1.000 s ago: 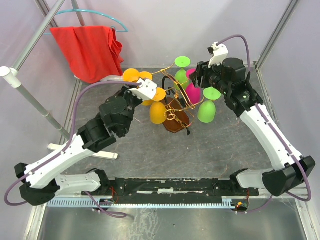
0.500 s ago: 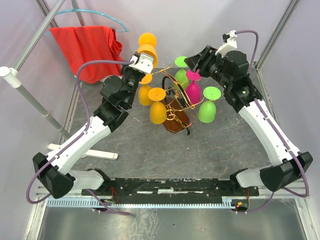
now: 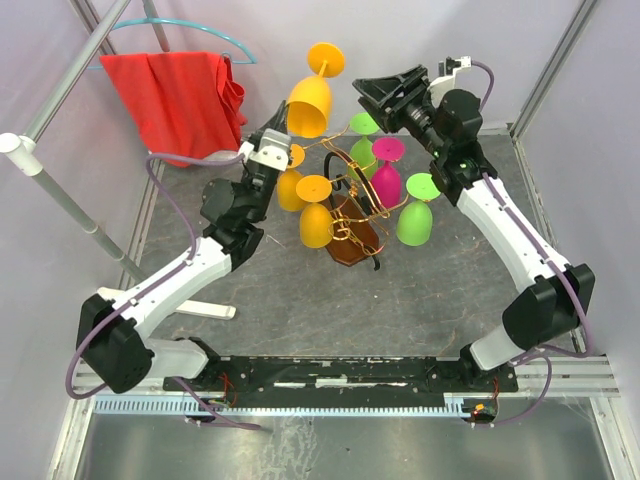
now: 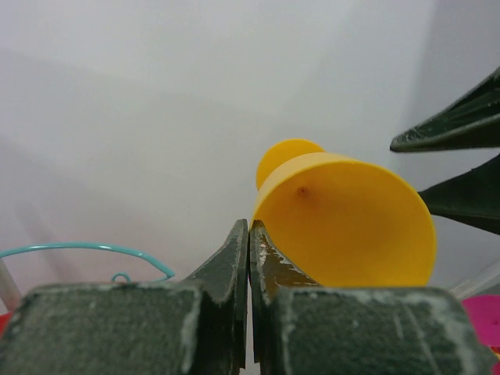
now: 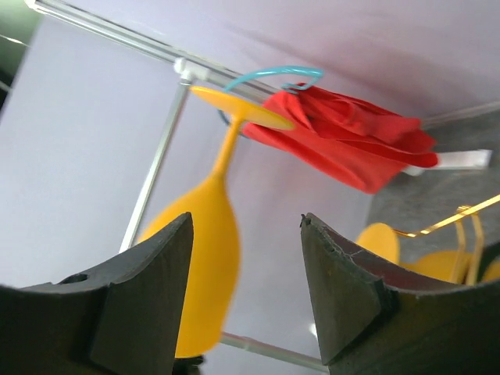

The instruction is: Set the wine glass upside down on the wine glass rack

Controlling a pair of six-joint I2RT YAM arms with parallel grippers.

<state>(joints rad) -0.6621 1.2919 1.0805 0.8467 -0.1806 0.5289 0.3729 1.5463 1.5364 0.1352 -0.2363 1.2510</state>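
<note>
My left gripper is shut on the rim of an orange wine glass and holds it high above the table, foot up and tilted. In the left wrist view the jaws pinch the glass's rim, and its bowl opens toward the camera. My right gripper is open, just right of the glass and level with it. The glass shows in the left part of the gap in the right wrist view; the gripper holds nothing. The gold wire rack stands below on its brown base.
Several glasses hang upside down on the rack: orange, pink, green. A red cloth hangs on a teal hanger at the back left, on a metal pole stand. Walls close in at both sides.
My left arm lifted the orange glass from beside the rack to high above it, foot up. My right gripper rose, swung left toward the glass and stands open beside it.
</note>
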